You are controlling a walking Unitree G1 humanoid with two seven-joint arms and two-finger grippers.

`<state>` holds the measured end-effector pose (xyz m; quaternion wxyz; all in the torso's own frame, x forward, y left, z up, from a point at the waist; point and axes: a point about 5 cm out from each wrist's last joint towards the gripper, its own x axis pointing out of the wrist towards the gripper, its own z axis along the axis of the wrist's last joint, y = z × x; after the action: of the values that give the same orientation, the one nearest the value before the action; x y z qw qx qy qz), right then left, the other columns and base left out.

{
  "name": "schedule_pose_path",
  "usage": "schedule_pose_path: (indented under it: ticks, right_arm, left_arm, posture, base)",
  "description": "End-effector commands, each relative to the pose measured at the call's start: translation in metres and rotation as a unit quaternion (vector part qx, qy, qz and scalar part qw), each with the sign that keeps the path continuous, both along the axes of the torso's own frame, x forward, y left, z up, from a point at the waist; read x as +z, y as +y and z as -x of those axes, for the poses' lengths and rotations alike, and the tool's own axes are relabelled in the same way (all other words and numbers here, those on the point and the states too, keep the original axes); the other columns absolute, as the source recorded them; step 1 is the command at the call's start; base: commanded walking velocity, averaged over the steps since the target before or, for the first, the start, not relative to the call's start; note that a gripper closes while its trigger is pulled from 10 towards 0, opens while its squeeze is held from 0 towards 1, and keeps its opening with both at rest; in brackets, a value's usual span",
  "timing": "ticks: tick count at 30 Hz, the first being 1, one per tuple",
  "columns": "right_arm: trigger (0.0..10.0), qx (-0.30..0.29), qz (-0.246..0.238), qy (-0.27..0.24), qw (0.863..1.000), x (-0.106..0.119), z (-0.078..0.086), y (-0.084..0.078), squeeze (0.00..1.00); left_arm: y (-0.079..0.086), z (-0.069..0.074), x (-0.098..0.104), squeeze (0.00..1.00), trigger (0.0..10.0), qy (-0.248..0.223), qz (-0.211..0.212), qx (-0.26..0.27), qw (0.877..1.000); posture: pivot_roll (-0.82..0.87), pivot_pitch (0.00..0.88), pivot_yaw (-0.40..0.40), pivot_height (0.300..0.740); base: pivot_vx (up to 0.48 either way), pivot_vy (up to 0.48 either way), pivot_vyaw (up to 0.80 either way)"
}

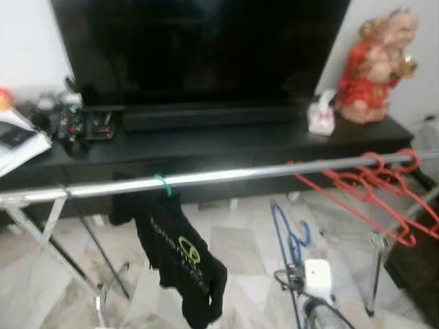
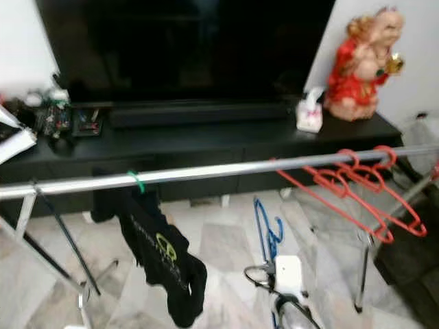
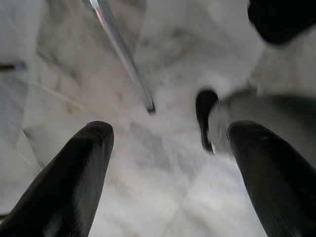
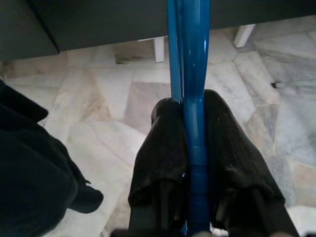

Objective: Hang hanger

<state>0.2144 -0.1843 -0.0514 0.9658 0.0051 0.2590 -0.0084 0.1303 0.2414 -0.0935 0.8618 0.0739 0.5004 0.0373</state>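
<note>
The right hand (image 4: 191, 148) is clamped on the blue hanger (image 4: 190, 74), its 2 black ribbed fingers pinching the smooth plastic stem so the hook rises ahead of it, below the rail (image 1: 226, 176) and between the black T-shirt (image 1: 180, 257) and the red hangers (image 1: 370, 185). That grip probably keeps the hook free to catch the rail (a shiny round metal tube). The left hand (image 3: 168, 163) hangs with its fingers apart over the marble floor (image 3: 163, 49). Behind the rail stands a dark TV cabinet (image 1: 226, 140) carrying a glossy red figurine (image 1: 374, 65).
</note>
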Motion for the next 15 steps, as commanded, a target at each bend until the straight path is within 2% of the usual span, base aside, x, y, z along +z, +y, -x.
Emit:
schedule_pose_path:
  ticks: [1, 4, 15]
  right_arm:
    - [10.0, -0.015, 0.017, -0.008, 1.000, 0.002, 0.001, -0.011, 0.00]
    - [10.0, -0.022, 0.019, -0.018, 0.999, 0.005, -0.001, -0.012, 0.00]
    - [10.0, -0.022, 0.045, -0.101, 0.994, 0.031, -0.029, -0.012, 0.00]
  left_arm:
    - [-0.004, 0.012, -0.005, 0.00, 10.0, 0.024, -0.001, -0.008, 1.000]
    - [-0.004, 0.012, -0.005, 0.00, 10.0, 0.025, -0.001, -0.006, 1.000]
    - [-0.003, 0.011, -0.005, 0.00, 10.0, 0.024, -0.005, -0.002, 1.000]
  posture:
    - [-0.07, 0.000, -0.043, 0.740]
    - [-0.07, 0.000, -0.042, 0.740]
    - [-0.08, 0.000, -0.040, 0.740]
  base:
    - [0.000, 0.000, 0.00]
    - [0.000, 0.000, 0.00]
    - [0.000, 0.000, 0.00]
